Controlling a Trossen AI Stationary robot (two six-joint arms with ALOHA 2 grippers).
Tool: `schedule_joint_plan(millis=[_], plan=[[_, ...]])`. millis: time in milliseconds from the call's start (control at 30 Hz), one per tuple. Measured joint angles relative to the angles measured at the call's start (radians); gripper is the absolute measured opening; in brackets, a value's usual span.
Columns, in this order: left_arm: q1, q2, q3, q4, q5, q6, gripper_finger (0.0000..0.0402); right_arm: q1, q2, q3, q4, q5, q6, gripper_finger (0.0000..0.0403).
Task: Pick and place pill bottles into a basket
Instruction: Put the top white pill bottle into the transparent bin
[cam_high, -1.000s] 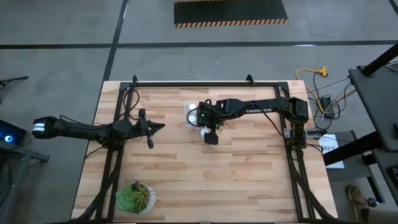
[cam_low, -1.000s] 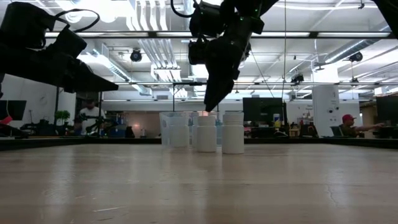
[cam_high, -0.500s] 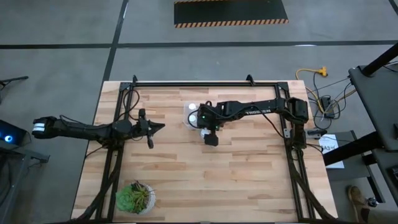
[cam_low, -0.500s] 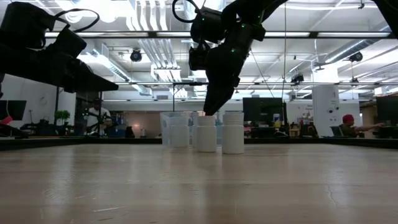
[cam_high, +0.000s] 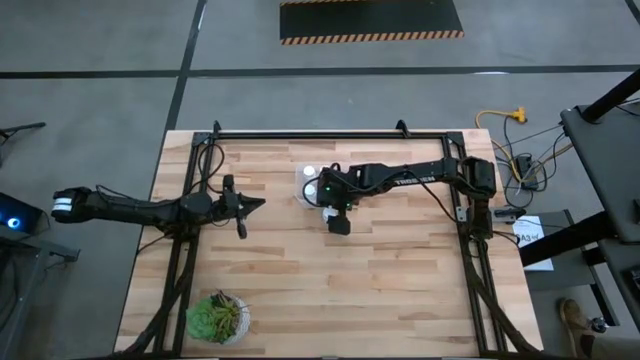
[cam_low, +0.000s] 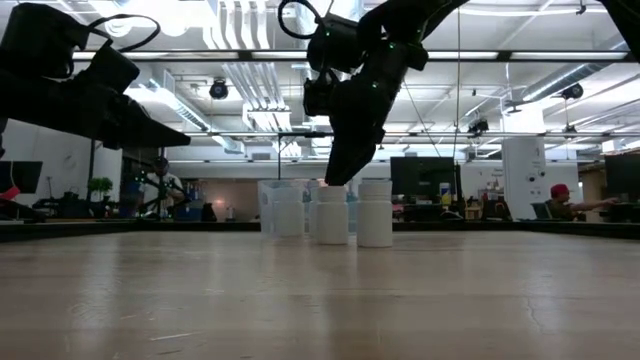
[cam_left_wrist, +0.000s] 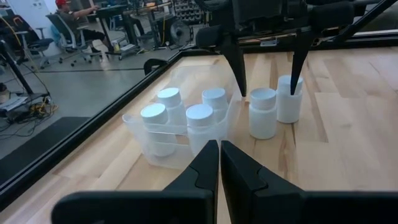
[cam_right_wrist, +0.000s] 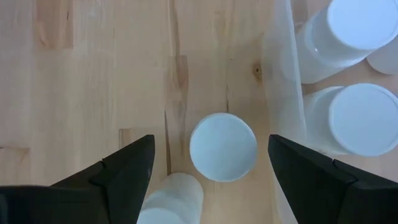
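Note:
A clear basket (cam_left_wrist: 163, 149) with several white pill bottles inside stands at the table's middle, toward the far side (cam_high: 304, 177). Two more white bottles stand on the wood beside it: one (cam_left_wrist: 262, 112) next to the basket wall, the other (cam_left_wrist: 289, 98) just beyond it. My right gripper (cam_right_wrist: 211, 142) is open and points down. Its fingers stand on either side of the nearer bottle's cap (cam_right_wrist: 222, 147), just above it in the low view (cam_low: 335, 182), touching nothing. My left gripper (cam_left_wrist: 219, 155) is shut and empty, hovering left of the basket (cam_high: 252, 205).
A green potted plant (cam_high: 217, 318) stands at the table's near left corner. A black frame rail (cam_high: 330, 133) runs along the far edge. Bare wood lies on the near side of the bottles. People and desks show in the room beyond.
My right gripper has sunk a little toward the bottle beside the basket, still open. The bottles and the basket have stayed where they were.

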Motion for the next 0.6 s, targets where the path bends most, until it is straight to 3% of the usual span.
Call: schedule_joint_plan(millis=[367, 600], plan=[[0.000, 0.002, 0.000, -0.001, 0.000, 0.000, 0.0000, 0.000, 0.000, -0.030, 0.060, -0.001, 0.004, 0.0298], [0.000, 0.002, 0.000, -0.001, 0.000, 0.000, 0.0000, 0.000, 0.000, -0.040, 0.064, -0.001, 0.003, 0.0272]])
